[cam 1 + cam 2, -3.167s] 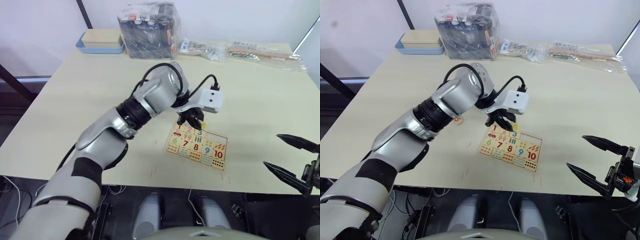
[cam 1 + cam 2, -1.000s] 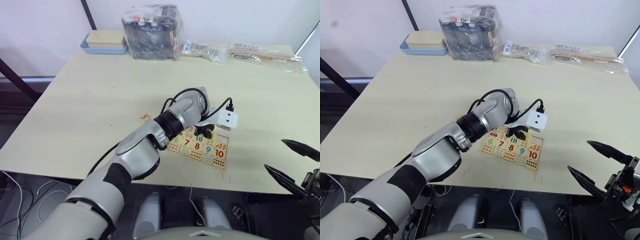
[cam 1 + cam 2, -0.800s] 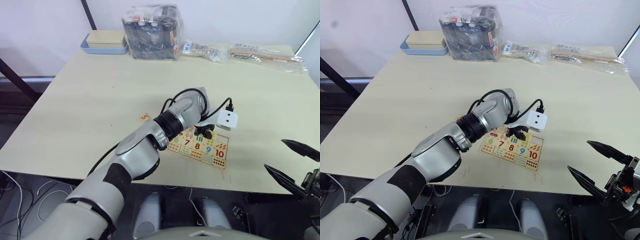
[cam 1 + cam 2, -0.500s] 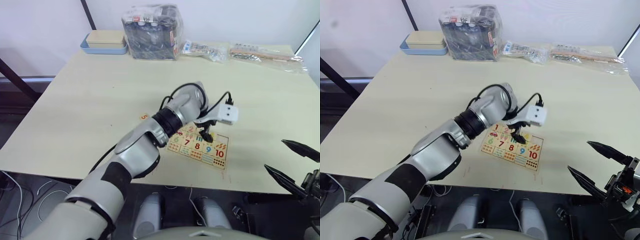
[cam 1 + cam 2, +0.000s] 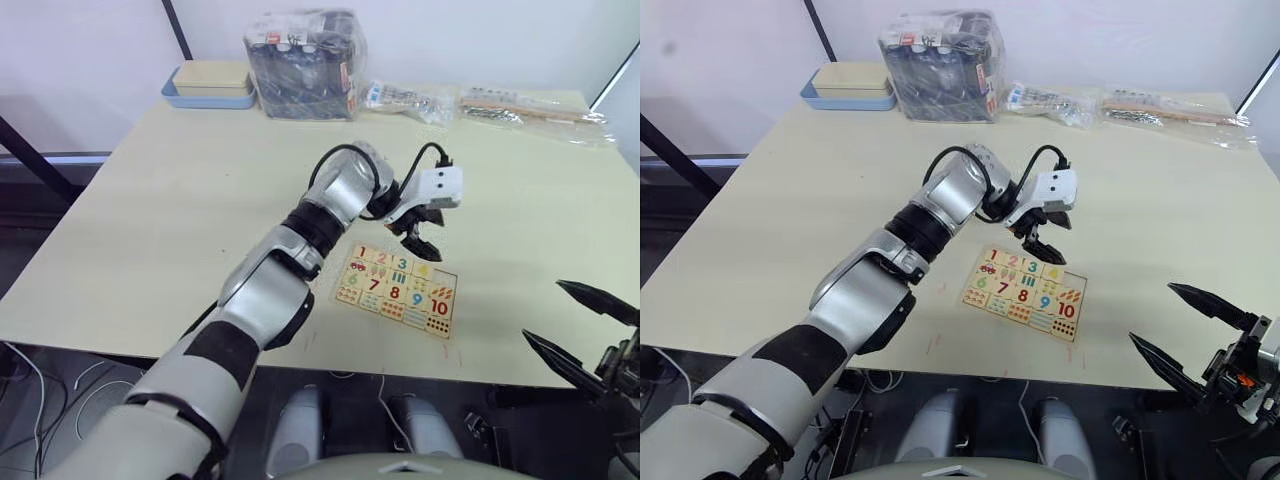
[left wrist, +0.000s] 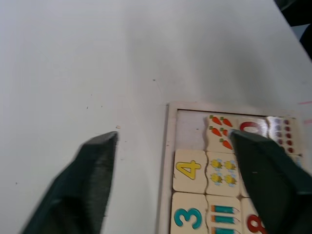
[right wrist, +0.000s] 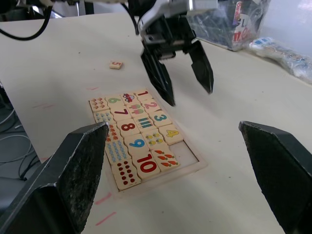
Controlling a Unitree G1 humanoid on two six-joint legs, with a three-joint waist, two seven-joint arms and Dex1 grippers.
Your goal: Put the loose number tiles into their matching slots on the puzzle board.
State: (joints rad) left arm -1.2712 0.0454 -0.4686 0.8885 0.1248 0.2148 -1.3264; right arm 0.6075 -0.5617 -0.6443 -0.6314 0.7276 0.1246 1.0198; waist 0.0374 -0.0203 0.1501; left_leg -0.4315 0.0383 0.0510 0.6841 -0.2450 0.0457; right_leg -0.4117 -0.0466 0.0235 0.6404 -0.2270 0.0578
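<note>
Right wrist view: the puzzle board (image 7: 146,146) is shown at centre, tiles 1 to 4 seated and one slot beside the 4 empty. The 5 tile (image 7: 116,64) is seen at upper left, well apart. The left gripper (image 7: 178,68) is open but closing, empty, above the board; the right gripper (image 5: 1200,335) is likewise spread, empty. Seated tiles could be dislodged by a careless descent.

Your two head cameras look down and forward over the puzzle board (image 5: 396,290) from above. Your left wrist camera sits close over its far corner; your right wrist camera views it low, from farther off.
</note>
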